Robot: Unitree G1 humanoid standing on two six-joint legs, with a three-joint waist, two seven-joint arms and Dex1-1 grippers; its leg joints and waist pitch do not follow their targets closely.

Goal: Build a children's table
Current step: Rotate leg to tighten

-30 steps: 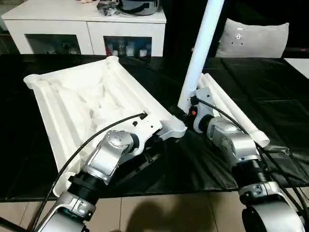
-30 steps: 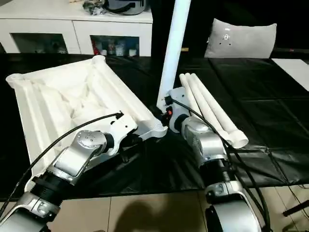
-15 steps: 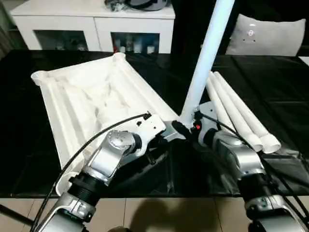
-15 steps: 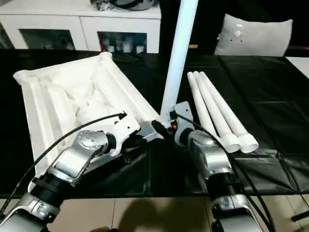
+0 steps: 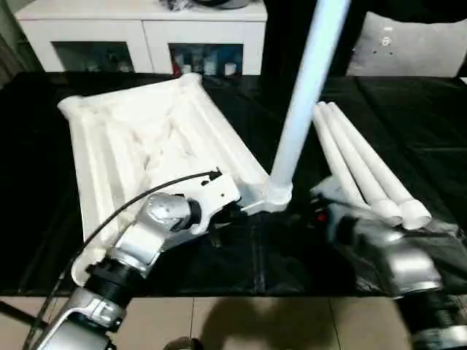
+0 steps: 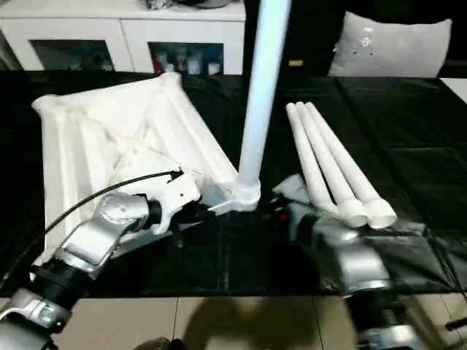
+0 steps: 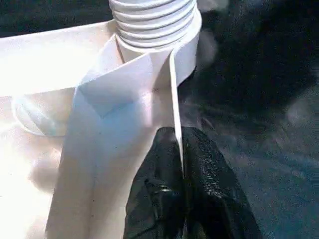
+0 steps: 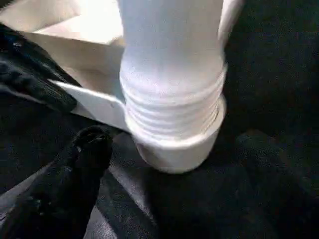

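Desk: black glossy sheet-covered desk [image 5: 87, 240].
Cabinet: low white cabinet with glass doors [image 5: 146, 36], behind the desk.
Cushion: grey cushion [image 6: 398, 47], far right.
Floor: beige tiles [image 5: 241, 324].

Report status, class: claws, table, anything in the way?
Left claw pinching the tabletop's edge rib. Right claw open around the upright leg's threaded base. Three spare legs alongside, not obstructing.

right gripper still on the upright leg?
Apart. The right wrist view shows the right gripper open, its fingers clear of the threaded leg standing in the corner socket.
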